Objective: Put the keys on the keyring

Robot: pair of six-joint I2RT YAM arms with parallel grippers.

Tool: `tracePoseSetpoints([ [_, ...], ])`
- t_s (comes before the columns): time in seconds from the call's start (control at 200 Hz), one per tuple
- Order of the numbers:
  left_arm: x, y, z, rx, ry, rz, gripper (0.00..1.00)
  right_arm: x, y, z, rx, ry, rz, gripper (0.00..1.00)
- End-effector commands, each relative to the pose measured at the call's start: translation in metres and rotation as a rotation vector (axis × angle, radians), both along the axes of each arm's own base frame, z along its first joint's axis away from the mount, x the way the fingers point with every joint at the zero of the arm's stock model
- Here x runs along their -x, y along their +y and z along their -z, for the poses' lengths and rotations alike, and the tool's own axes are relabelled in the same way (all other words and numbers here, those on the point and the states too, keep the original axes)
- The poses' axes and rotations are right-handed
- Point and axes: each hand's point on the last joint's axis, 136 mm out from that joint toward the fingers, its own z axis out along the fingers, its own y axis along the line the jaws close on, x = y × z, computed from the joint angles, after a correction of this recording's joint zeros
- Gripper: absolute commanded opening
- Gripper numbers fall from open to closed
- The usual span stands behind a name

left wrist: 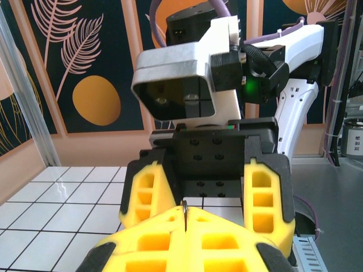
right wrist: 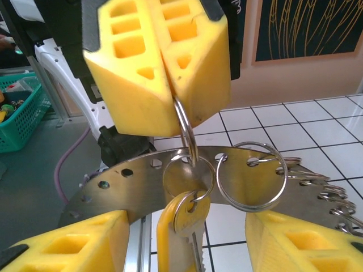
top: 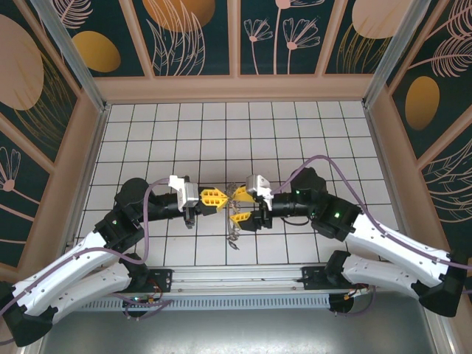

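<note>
The keyring (right wrist: 130, 184) is a curved steel band with holes, hanging upright between the two grippers. My left gripper (left wrist: 185, 218) is shut on a thin split ring (right wrist: 184, 127) linked to that band; from above it (top: 218, 198) points right. My right gripper (right wrist: 187, 226) faces it, open, with its fingers (right wrist: 74, 243) on either side of a silver key (right wrist: 191, 218) with a yellow tag (right wrist: 167, 243). A second ring (right wrist: 249, 175) and several small split rings hang from the band. From above, small metal pieces dangle below the right gripper (top: 237, 206).
White tiled floor (top: 236, 133) stretches behind the grippers, boxed in by patterned walls. An aluminium rail (top: 236, 279) runs along the near edge between the arm bases. A green basket (right wrist: 20, 113) stands off the table to the left in the right wrist view.
</note>
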Motion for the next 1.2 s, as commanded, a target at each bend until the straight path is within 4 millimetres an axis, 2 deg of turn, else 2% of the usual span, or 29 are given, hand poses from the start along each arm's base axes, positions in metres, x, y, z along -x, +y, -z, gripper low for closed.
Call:
tracePoseSetpoints([
  [0.0,0.006,0.003,-0.024,0.066,-0.047,0.015,0.0,-0.001,0.006,-0.005,-0.022,0.0,-0.008,0.55],
  [0.065,0.006,0.003,-0.024,0.067,-0.049,0.014,0.0,-0.003,0.007,-0.002,-0.011,-0.002,-0.003,0.47],
  [0.215,0.006,0.003,-0.022,0.064,-0.048,0.012,0.0,-0.004,0.005,-0.006,-0.01,-0.013,0.007,0.17],
  [0.345,0.005,0.003,-0.021,0.06,-0.045,0.011,0.0,-0.009,0.001,-0.009,-0.007,-0.034,0.049,0.0],
  [0.761,0.006,0.003,-0.018,0.055,-0.036,0.012,0.0,-0.01,-0.014,-0.039,-0.054,-0.119,0.098,0.0],
  [1.196,0.001,-0.001,-0.011,0.028,-0.019,0.007,0.0,-0.001,-0.013,-0.047,-0.057,-0.134,0.063,0.0],
])
